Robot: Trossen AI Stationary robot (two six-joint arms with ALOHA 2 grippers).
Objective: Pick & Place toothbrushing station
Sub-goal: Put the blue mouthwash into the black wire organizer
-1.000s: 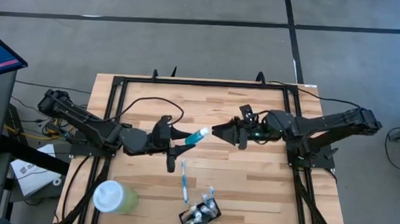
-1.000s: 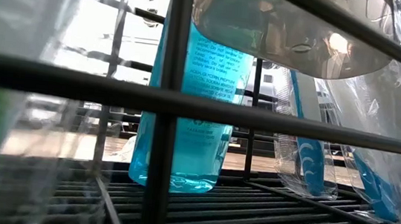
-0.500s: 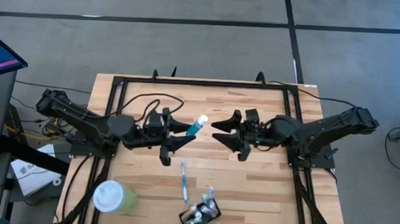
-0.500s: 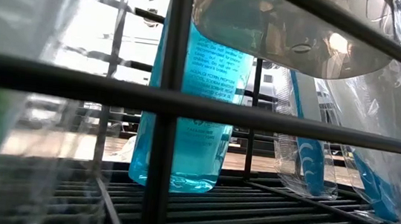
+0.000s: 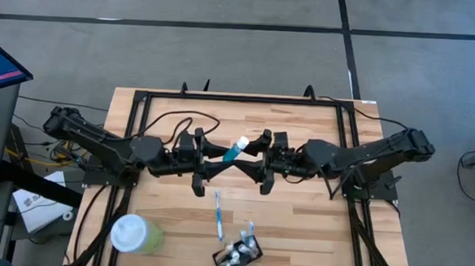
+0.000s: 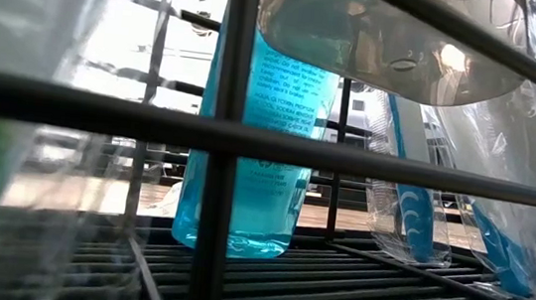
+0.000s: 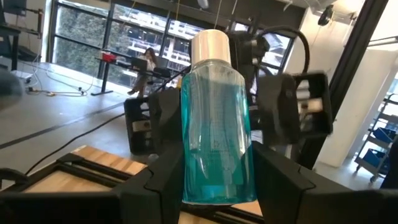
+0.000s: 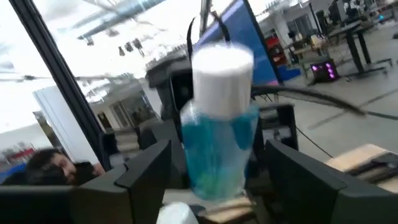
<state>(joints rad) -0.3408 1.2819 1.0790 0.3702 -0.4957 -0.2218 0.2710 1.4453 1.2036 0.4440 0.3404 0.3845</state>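
My left gripper (image 5: 217,158) is shut on a teal bottle with a white cap (image 5: 235,148), held over the middle of the table. The bottle's cap points at my right gripper (image 5: 256,159). That gripper is open, and its fingers stand on either side of the cap end (image 8: 222,74) without touching it. A black holder (image 5: 238,253) with toothbrushes and small tubes stands at the near edge. One blue-and-white toothbrush (image 5: 218,216) lies flat on the table behind it. My left gripper pinches the bottle's two sides near its base (image 7: 186,186) between its two fingers. The fingers come level from the table's left and lie along the bottle. The bottle is lifted clear of the table, and its cap (image 7: 210,46) points away from the gripper toward the right arm.
A pale green cup with a white lid (image 5: 134,233) stands at the near left. A black frame (image 5: 145,104) runs around the table's edges. The low view looks through dark wire bars (image 6: 225,146) at a teal bottle (image 6: 256,169) and packaged toothbrushes (image 6: 411,215).
My right gripper has opened and gone toward the table's left edge, so its fingers now stand around the bottle's cap. My left gripper has risen slightly with the bottle, which it keeps clear of the table.
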